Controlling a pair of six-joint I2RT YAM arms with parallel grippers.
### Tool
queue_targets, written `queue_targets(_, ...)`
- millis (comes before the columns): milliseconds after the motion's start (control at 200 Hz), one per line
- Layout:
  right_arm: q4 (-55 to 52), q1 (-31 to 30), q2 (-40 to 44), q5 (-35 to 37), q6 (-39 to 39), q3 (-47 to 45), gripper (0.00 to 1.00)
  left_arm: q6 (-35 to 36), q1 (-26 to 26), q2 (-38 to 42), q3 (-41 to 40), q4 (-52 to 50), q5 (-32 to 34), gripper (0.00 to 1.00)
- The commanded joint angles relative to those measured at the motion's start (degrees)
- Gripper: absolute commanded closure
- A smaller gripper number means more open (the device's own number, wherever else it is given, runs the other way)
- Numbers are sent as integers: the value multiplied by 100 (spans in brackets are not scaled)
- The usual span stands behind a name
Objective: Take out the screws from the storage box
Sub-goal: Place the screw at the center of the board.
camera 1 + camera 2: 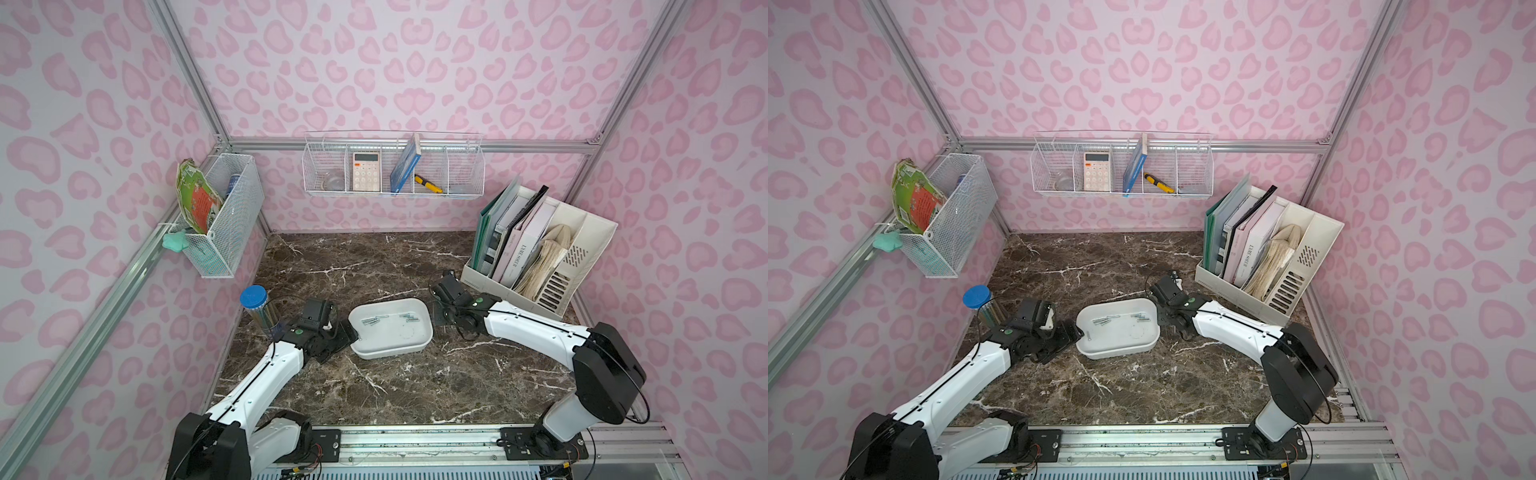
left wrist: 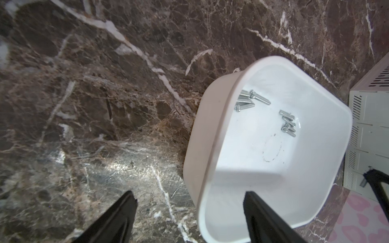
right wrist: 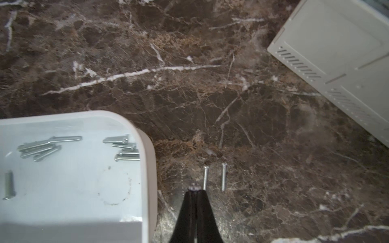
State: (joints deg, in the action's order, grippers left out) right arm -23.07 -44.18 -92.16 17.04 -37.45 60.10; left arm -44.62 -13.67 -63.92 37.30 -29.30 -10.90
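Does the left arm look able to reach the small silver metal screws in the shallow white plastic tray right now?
Probably yes. The left gripper is open, straddling a wall of the shallow white plastic tray, one finger inside; nothing covers the small silver metal screws.

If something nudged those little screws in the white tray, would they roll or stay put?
Likely roll sideways: the screws are round, smooth shafts lying flat in the glossy storage box. Probably stiff and dense for their size, since they look metallic. Being so thin, they seem hard to pinch.
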Motion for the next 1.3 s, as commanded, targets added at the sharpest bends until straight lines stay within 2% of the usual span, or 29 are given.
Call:
queue_targets(0, 213, 76, -90, -150, -39, -212, 95, 64, 5, -15, 58, 30, -17, 15)
queue_targets(285, 447, 147, -438, -139, -142, -517, 92, 68, 5, 25, 34, -32, 0, 15)
queue_targets(730, 531, 164, -636, -289, -114, -454, 88, 86, 5, 29, 15, -36, 6, 15)
queue_targets(1090, 199, 148, -259, -258, -75, -157, 81, 81, 5, 160, 21, -109, 17, 15)
queue_targets(1295, 154, -252, -21, -395, 162, 362, 79, 82, 5, 222, -10, -133, 45, 15)
